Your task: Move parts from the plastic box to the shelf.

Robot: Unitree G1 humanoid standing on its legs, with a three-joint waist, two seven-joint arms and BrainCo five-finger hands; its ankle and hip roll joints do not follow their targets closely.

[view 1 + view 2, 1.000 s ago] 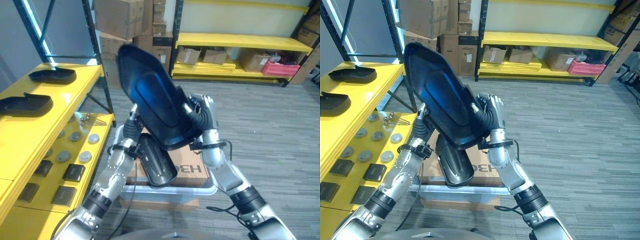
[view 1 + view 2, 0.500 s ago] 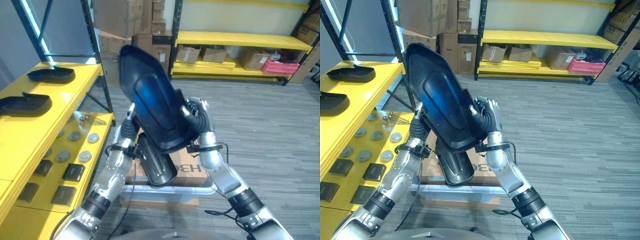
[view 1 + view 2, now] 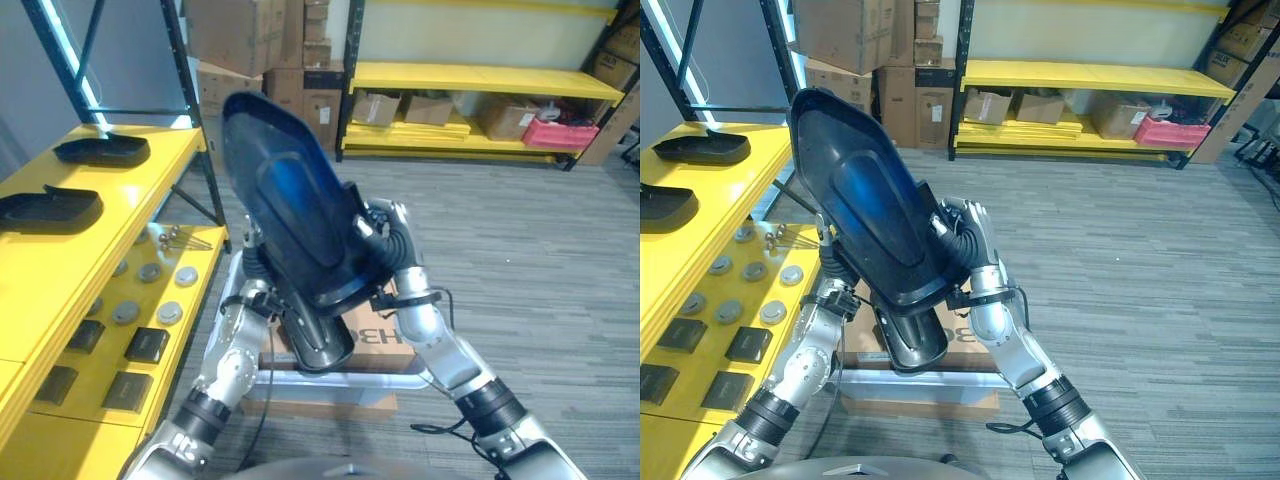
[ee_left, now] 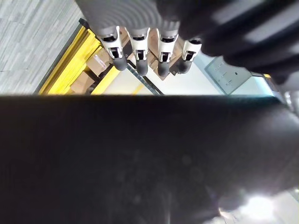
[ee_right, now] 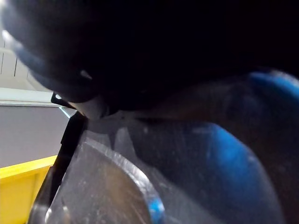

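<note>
Our right hand [image 3: 970, 240] grips the glossy black shell-shaped part [image 3: 865, 210] raised upright; our left hand [image 4: 149, 51], fingers straight, braces behind it.

Large part [image 3: 295, 225] raised above plastic box [image 3: 330, 375], between left hand [image 3: 262, 272] and right hand [image 3: 392, 245]; second part [image 3: 312, 325] in box below | shelf [image 3: 60, 270] left of box, bearing two parts [image 3: 50, 208] | cardboard boxes [image 3: 260, 45] behind
</note>
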